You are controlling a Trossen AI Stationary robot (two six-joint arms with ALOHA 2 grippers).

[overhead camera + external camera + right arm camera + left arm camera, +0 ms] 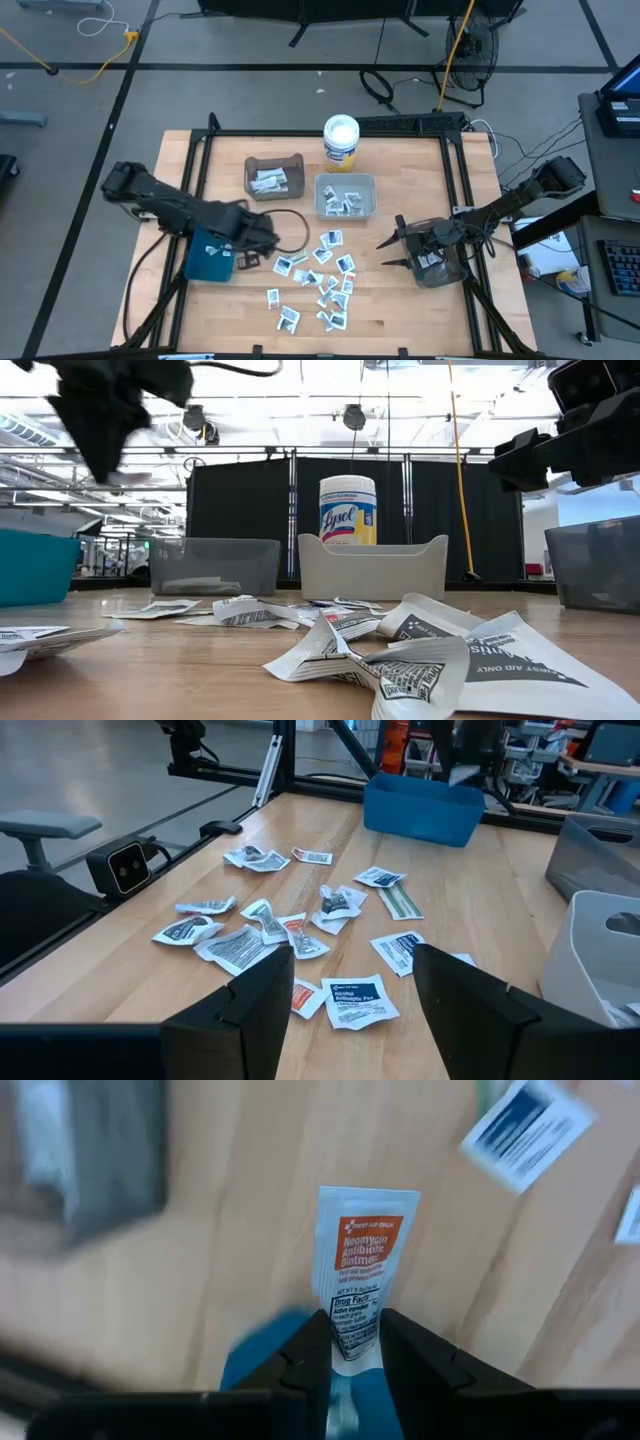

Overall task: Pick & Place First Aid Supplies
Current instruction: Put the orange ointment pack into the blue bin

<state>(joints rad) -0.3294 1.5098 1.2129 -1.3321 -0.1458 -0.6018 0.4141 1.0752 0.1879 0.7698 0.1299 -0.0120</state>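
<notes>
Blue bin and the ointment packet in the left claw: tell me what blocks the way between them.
Nothing visible does. The left claw is shut on the ointment packet above the table, and the blue bin sits right beside and under that arm. No other packet or container lies between them. The right claw waits part open to the right of the loose packets.

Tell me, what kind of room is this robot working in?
Probably a robot lab or workshop. A wooden table stands in a dark metal frame on a grey floor, cables trail across that floor, and a black curtain hangs behind the table. The left hand holds an ointment packet.
</notes>
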